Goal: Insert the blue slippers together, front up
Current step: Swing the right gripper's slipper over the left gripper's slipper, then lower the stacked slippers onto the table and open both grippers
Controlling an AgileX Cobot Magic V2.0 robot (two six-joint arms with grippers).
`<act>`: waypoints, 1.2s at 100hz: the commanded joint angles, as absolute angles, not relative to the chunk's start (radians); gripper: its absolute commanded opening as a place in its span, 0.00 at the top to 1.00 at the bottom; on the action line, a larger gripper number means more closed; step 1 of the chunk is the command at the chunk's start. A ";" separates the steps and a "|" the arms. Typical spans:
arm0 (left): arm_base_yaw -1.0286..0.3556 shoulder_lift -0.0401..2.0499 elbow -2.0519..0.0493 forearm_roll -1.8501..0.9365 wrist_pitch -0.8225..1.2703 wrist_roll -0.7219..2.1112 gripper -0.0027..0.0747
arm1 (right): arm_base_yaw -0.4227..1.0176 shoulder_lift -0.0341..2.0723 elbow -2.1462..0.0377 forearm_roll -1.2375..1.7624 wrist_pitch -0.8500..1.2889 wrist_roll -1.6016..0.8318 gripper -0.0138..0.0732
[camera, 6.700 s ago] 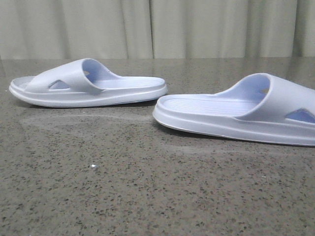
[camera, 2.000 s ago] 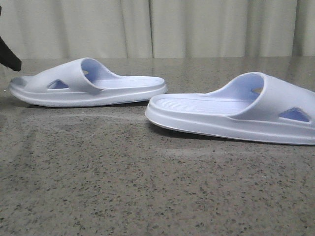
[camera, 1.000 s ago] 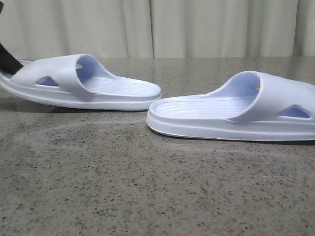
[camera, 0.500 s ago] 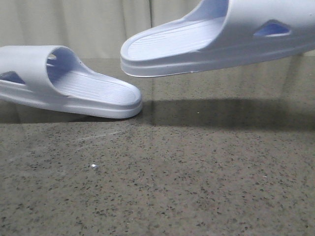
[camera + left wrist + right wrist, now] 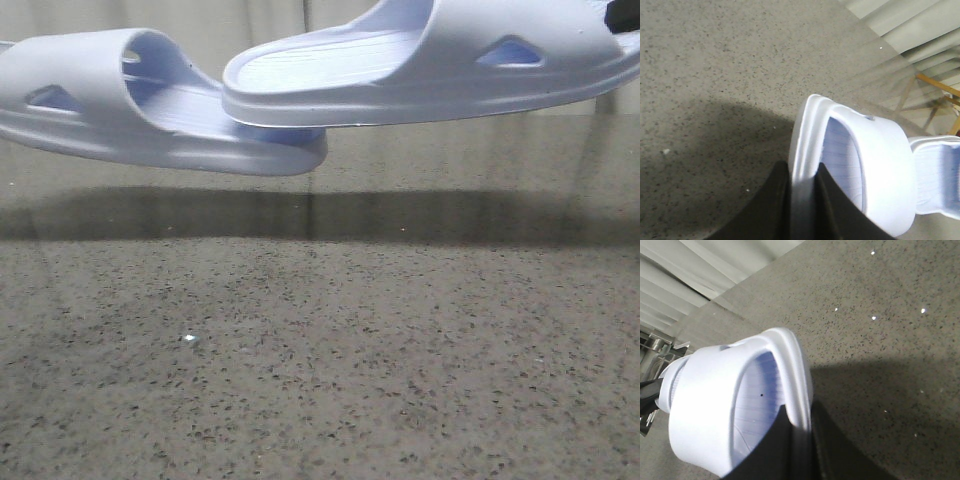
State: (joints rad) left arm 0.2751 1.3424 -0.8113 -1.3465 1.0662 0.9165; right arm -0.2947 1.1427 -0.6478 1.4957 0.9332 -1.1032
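Both slippers are up in the air over the table (image 5: 320, 380), the left slipper (image 5: 150, 105) tipped a bit with its heel end pointing toward the middle, and the right slipper (image 5: 420, 70) sitting a little higher, its heel end overlapping the top of the left one's heel so they look like they're touching or just about. The left gripper (image 5: 802, 200) is pinching the toe rim of the left slipper between its two black fingers (image 5: 772, 205). Same deal on the other side, the right gripper (image 5: 797, 450) is clamped on the right slipper's rim.
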 commanded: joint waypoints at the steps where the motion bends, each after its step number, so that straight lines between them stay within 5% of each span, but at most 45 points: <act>1: 0.276 1.333 -0.835 -1.466 1.148 0.925 0.95 | -0.292 1.189 -0.681 1.624 0.997 -1.185 0.96; 37: 0.249 1.419 -0.835 -1.562 1.266 0.969 0.95 | -0.227 1.378 -0.700 1.707 1.059 -1.342 0.96; 105: 0.087 1.436 -0.835 -1.652 1.266 0.982 0.95 | 0.142 1.673 -1.029 1.747 1.037 -1.341 0.96; 120: 0.103 1.436 -0.835 -1.650 1.266 0.995 0.95 | 0.102 1.669 -1.030 1.702 1.077 -1.341 0.82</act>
State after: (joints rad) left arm 0.1296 1.4598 -0.8113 -1.5987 1.0262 0.9854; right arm 0.0918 1.7151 -0.9933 1.6919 0.8087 -1.3248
